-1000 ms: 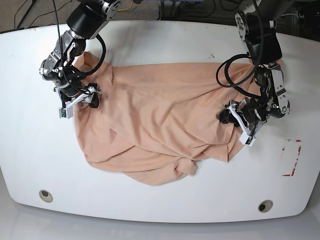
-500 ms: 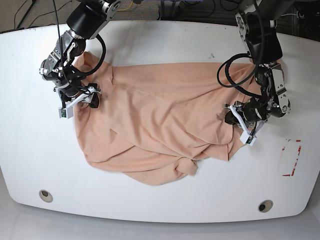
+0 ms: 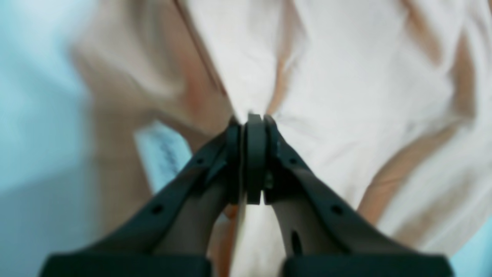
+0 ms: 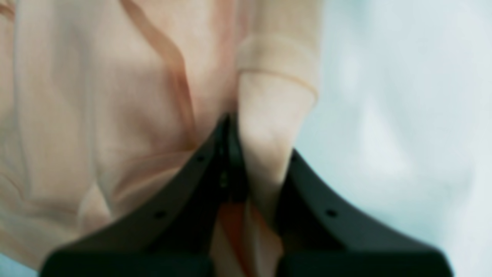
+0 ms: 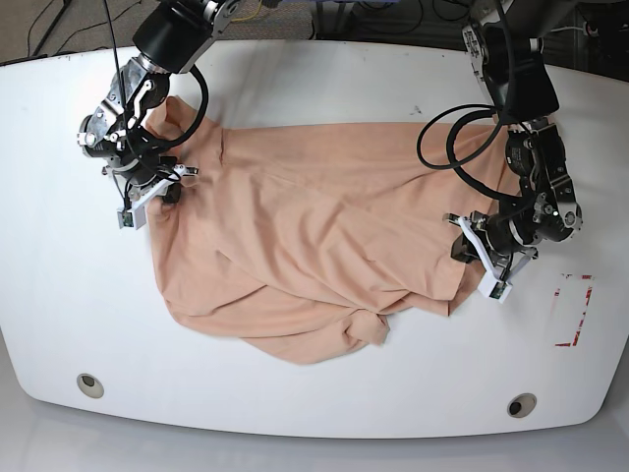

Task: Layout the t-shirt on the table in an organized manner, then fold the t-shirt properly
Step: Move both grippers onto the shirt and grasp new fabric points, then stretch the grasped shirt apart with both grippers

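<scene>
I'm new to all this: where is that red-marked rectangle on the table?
In the base view the red-marked rectangle sits near the table's right edge, just right of the left gripper and clear of the t-shirt.

**White surface, one garment**

The glossy white surface [image 5: 314, 88] carries a crumpled peach t-shirt [image 5: 314, 236] across its middle; two round grommet holes [image 5: 90, 384] sit near the front edge; a red-marked rectangle [image 5: 573, 310] lies beside the shirt.
</scene>
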`<state>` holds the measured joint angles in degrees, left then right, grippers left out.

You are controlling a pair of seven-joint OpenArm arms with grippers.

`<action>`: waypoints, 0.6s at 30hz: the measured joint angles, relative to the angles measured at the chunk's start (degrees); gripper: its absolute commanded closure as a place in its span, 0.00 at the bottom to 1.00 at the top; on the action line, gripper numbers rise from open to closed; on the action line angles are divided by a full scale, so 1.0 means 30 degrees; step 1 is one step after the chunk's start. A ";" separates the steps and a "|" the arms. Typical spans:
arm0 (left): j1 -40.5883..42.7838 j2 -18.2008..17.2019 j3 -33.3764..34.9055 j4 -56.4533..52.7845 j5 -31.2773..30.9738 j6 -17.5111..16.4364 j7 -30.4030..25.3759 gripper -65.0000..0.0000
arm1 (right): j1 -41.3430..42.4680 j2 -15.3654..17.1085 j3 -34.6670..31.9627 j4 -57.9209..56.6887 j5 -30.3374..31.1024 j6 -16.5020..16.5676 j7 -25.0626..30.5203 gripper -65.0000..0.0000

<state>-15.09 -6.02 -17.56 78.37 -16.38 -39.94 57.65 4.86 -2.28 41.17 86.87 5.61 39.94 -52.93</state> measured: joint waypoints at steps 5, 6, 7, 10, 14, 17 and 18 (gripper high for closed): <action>-0.0051 0.0160 -0.0109 0.1370 -0.0051 0.0007 0.0918 1.00 | -0.0080 -0.0248 0.0058 0.1370 -0.0182 -0.0007 -0.1137 1.00; -0.0007 0.0197 -0.0109 0.1588 -0.0022 0.0000 0.1100 1.00 | -0.0080 -0.0277 0.0029 0.1683 -0.0211 -0.0015 -0.1399 1.00; 0.0007 0.0219 -0.0109 0.1807 -0.0044 0.0000 0.1195 1.00 | -0.0080 -0.0299 0.0029 0.2011 -0.0168 0.0007 -0.1603 1.00; 0.0117 0.0240 -0.0109 0.2659 -0.0051 0.0000 0.1428 1.00 | -0.0255 -0.0291 -0.0007 0.3337 0.0007 0.0022 -0.2186 1.00; 0.0466 0.0197 -0.0131 0.4408 -0.0044 -0.0007 0.2397 1.00 | -0.0699 -0.0299 0.0000 0.5435 -0.0007 0.0015 -0.3104 1.00; 0.0590 0.0197 -0.0146 0.5661 -0.0073 -0.0007 0.2790 1.00 | -0.0962 -0.0240 0.0007 0.6506 0.0080 0.0051 -0.3315 1.00; 0.0605 0.0204 -0.0138 0.6062 -0.0066 -0.0007 0.3075 1.00 | -0.1020 -0.0226 0.0007 0.6710 0.0058 0.0044 -0.3519 1.00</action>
<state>-13.28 -5.41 -17.98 96.55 -16.58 -39.97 66.87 1.80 -2.96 41.19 107.00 5.78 40.07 -63.48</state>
